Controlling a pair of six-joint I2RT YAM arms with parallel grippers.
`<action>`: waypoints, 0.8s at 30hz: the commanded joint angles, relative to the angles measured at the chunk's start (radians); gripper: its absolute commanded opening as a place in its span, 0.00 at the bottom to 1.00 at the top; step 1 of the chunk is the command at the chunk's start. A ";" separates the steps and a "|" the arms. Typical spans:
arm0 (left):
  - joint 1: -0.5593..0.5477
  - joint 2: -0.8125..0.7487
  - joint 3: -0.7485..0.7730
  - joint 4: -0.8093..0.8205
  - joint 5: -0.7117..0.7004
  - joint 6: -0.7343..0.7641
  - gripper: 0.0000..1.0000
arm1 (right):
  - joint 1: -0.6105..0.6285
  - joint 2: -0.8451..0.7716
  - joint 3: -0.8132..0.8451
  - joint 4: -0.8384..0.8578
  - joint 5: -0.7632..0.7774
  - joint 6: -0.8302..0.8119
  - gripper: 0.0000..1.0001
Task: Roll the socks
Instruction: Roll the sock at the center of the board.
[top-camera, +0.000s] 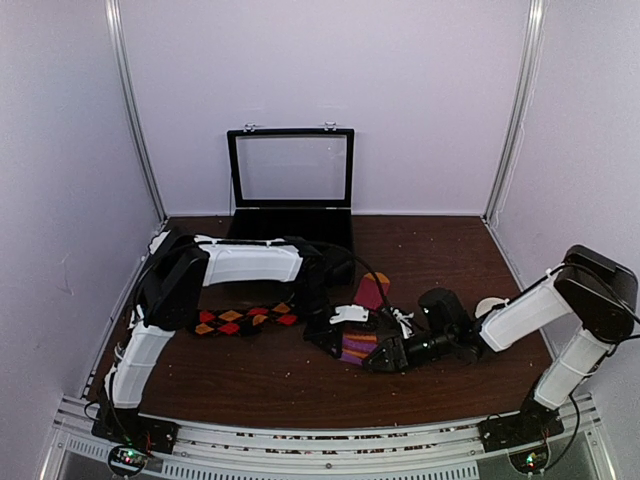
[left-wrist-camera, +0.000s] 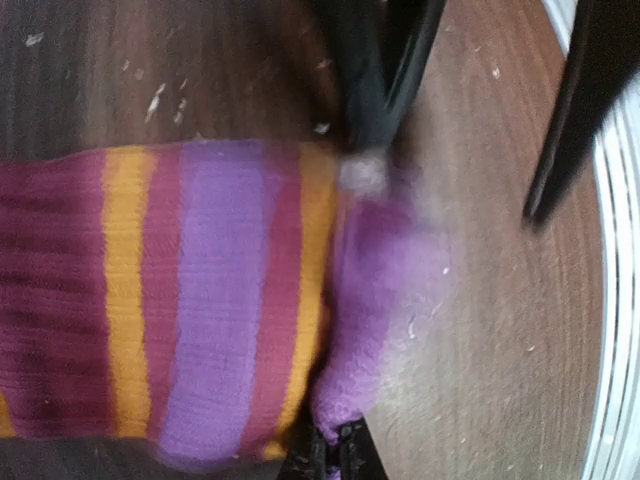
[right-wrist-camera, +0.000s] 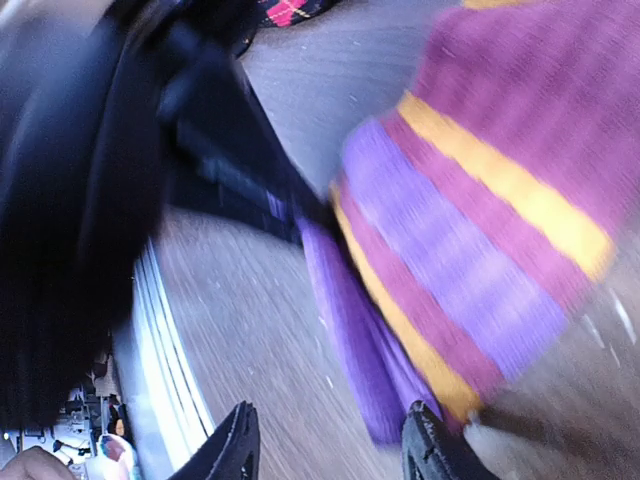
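Tightness is served if the purple end (left-wrist-camera: 390, 250) of the striped sock (left-wrist-camera: 200, 300), pinched in the closed left gripper (left-wrist-camera: 355, 290), is turned over evenly beside the right gripper (right-wrist-camera: 335, 445), jaws parted

Bands of deep magenta, orange and lilac-purple across the striped sock (left-wrist-camera: 200, 300), ending in a plain purple edge. Red and orange diamonds on the black argyle sock (top-camera: 245, 320). Dark brown wood grain, flecked with pale specks, on the table (top-camera: 280, 385). Solid black for the case (top-camera: 290, 222), with a clear lid framed in black. White shells and black joints on the left arm (top-camera: 250, 263) and right arm (top-camera: 525, 312). Pale lilac-white on the walls (top-camera: 420, 100).
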 joint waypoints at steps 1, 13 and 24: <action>0.016 0.027 0.007 -0.079 -0.121 -0.050 0.00 | 0.002 -0.045 -0.139 0.037 0.089 0.043 0.51; 0.016 0.046 0.079 -0.157 -0.065 -0.050 0.00 | 0.179 -0.359 -0.213 -0.043 0.349 -0.081 0.51; 0.016 0.051 0.133 -0.226 -0.035 -0.059 0.00 | 0.544 -0.642 -0.058 -0.544 1.051 -0.286 1.00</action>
